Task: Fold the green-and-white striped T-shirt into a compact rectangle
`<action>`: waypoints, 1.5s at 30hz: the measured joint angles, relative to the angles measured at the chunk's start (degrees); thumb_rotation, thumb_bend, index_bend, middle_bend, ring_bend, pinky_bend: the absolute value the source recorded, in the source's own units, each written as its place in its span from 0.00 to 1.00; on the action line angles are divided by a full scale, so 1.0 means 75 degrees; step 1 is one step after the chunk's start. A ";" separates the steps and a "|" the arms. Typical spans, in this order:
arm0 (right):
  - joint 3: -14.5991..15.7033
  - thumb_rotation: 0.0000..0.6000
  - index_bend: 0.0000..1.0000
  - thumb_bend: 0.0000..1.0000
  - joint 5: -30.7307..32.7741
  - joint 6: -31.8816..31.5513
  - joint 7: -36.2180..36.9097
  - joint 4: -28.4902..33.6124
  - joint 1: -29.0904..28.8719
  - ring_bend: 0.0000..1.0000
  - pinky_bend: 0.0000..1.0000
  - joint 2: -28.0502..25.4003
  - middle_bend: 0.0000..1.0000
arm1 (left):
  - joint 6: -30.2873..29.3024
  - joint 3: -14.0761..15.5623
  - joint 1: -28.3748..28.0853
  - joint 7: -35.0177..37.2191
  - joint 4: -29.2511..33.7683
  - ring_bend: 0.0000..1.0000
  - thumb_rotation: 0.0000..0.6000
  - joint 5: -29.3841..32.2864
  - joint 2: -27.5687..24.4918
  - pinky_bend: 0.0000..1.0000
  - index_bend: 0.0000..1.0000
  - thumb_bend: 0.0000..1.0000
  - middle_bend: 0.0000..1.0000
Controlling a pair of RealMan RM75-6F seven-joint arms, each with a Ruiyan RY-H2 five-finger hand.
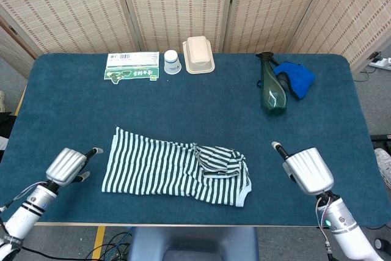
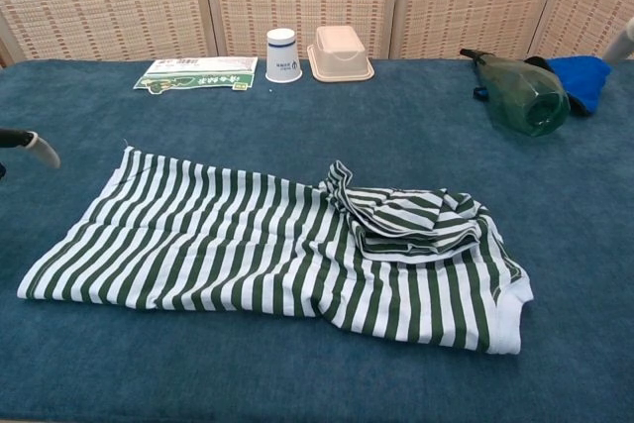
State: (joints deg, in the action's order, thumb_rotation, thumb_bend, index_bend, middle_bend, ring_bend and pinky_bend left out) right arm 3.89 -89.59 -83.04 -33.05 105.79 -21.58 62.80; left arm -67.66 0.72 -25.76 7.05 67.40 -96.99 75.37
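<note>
Right robot hand [image 1: 307,170] empty, striped T-shirt [image 1: 174,171] flat, sleeve bunched on top

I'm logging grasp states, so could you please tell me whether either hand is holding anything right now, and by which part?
Nothing is held. The left hand and right hand are both off the T-shirt, which lies on the table with its right part bunched.
</note>
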 measured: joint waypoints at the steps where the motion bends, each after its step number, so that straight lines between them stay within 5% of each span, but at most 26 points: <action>1: 0.0042 1.00 0.25 0.39 -0.0061 -0.0093 0.0043 0.0031 0.0119 0.95 1.00 -0.0061 0.90 | -0.0116 0.0028 -0.0070 0.0128 -0.0392 0.81 1.00 -0.0157 0.0173 0.91 0.33 0.25 0.85; 13: 0.0163 1.00 0.25 0.39 -0.0260 -0.0433 0.0318 0.0105 0.0903 0.95 1.00 -0.0284 0.90 | -0.1082 0.0385 -0.0655 0.1110 -0.3978 0.81 1.00 -0.1082 0.1834 0.90 0.37 0.25 0.85; 22: 0.0066 1.00 0.25 0.39 -0.0287 -0.0365 0.0337 0.0146 0.1174 0.95 1.00 -0.0288 0.90 | -0.1206 0.0707 -0.0793 0.1820 -0.5842 0.81 1.00 -0.1125 0.2769 0.90 0.37 0.25 0.85; 31: -0.0069 1.00 0.25 0.39 -0.0276 -0.0257 0.0336 0.0188 0.1323 0.95 1.00 -0.0274 0.90 | -0.1138 0.0991 -0.0835 0.2101 -0.6720 0.81 1.00 -0.1040 0.3317 0.90 0.37 0.25 0.85; 45: -0.0222 1.00 0.25 0.39 -0.0256 -0.0176 0.0529 0.0165 0.1520 0.95 1.00 -0.0308 0.90 | -0.1038 0.1215 -0.0964 0.2187 -0.6877 0.81 1.00 -0.0921 0.3618 0.90 0.36 0.25 0.85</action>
State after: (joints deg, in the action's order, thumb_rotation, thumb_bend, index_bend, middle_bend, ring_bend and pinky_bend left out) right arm 2.23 -91.51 -84.35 -29.08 107.03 -10.18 60.49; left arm -75.45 9.83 -33.00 23.45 15.82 -103.90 102.50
